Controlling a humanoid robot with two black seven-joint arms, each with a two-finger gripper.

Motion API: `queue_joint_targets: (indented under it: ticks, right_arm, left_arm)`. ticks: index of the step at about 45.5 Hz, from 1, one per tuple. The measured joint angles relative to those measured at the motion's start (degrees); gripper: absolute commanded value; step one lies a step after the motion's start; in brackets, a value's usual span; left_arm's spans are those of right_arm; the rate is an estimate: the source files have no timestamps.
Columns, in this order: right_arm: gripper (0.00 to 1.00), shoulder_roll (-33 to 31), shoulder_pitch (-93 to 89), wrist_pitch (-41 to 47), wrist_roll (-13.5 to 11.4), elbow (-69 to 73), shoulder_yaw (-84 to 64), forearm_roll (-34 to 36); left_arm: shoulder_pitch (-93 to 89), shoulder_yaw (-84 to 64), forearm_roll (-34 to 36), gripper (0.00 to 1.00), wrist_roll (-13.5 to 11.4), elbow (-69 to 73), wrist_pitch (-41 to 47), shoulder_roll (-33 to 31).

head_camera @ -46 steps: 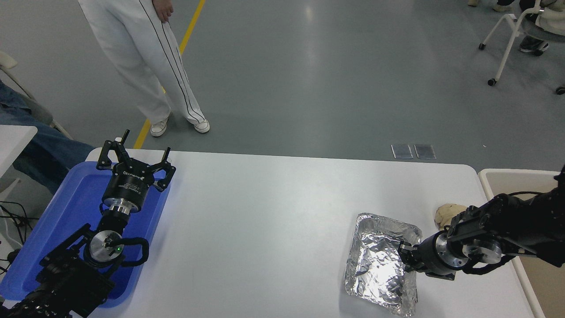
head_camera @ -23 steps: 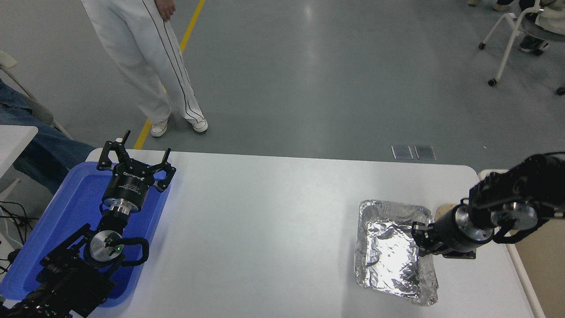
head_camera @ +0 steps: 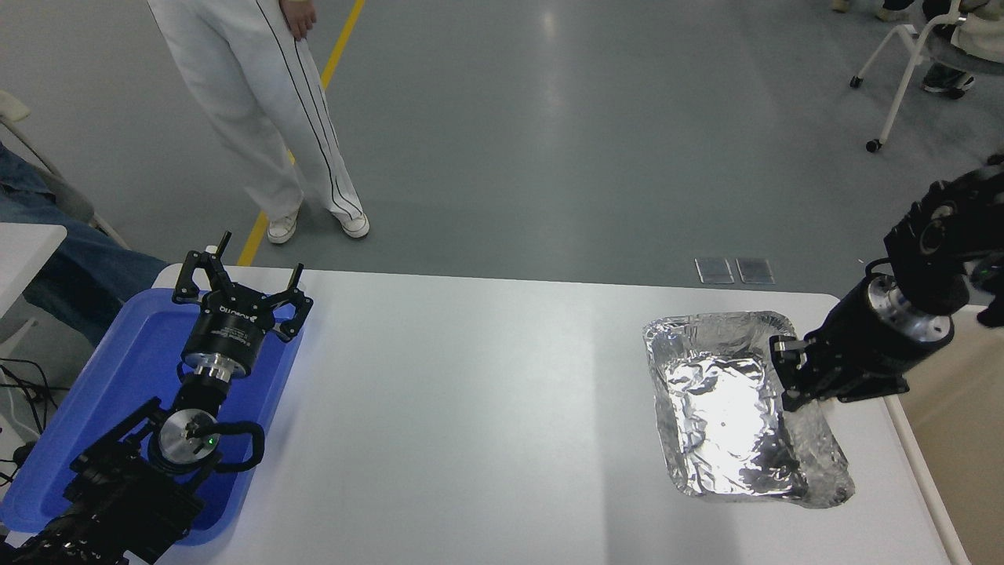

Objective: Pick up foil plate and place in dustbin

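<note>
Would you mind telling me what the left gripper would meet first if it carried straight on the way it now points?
Probably nothing on the table: the left gripper, open over the blue tray, points past the table's far edge toward the floor, though depth is unclear.

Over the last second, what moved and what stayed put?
The right gripper, shut on the right rim of the shiny crinkled foil plate, rose almost straight up and lifted it beside the beige plastic dustbin. The left gripper stayed parked, open, over the flat blue tray.
</note>
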Motion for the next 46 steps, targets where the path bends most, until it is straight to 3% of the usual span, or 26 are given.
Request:
queue_joint_targets:
  ticks: [23, 46]
  right_arm:
    - [0.0, -3.41, 19.47, 5.17, 0.0, 0.28, -2.65, -2.16]
    - [0.0, -7.39, 22.61, 5.61, 0.01, 0.04, -6.31, -6.01]
  left_arm:
    - [0.0, 0.0, -0.02, 1.0, 0.0, 0.0, 0.0, 0.0]
    - [0.0, 0.0, -0.01, 1.0, 0.0, 0.0, -0.01, 0.0]
